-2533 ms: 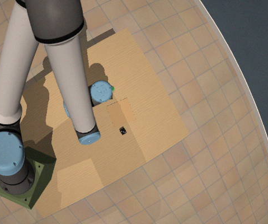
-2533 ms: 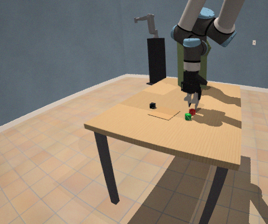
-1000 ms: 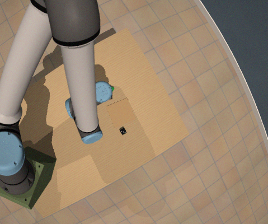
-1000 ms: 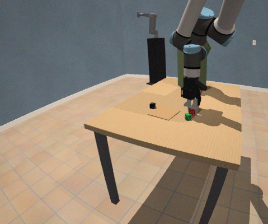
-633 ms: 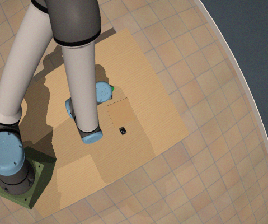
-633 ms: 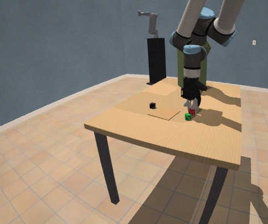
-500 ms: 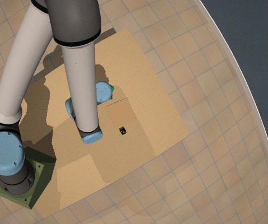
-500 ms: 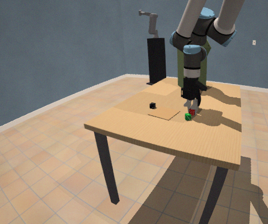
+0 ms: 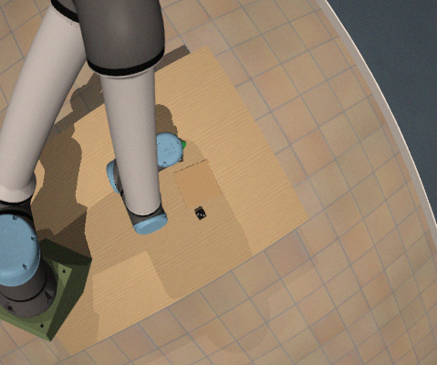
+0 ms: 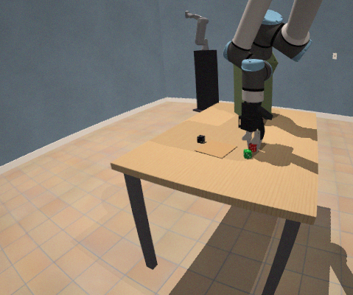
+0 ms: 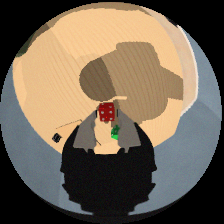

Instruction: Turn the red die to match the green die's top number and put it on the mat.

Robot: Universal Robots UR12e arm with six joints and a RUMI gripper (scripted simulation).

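The red die (image 10: pixel 253 147) (image 11: pixel 106 111) stands on the table off the mat, between my fingertips. Its face towards the wrist camera shows several pips, apparently six. My gripper (image 10: pixel 253 146) (image 11: pixel 106 109) is partly open and low around it, with narrow gaps beside the die in the wrist view. The green die (image 9: pixel 183 144) (image 10: pixel 247 153) (image 11: pixel 115 132) sits close by; its top number is too small to read surely. The thin square mat (image 9: pixel 199 182) (image 10: pixel 217 149) lies beside them, with no die on it. The arm hides the red die in the top view.
A black die (image 9: pixel 200 213) (image 10: pixel 200 139) (image 11: pixel 56 137) sits on the wooden table (image 9: pixel 272 205) (image 10: pixel 186 173) just off the mat's edge, on the side away from the green die. The green die is very close to my fingers.
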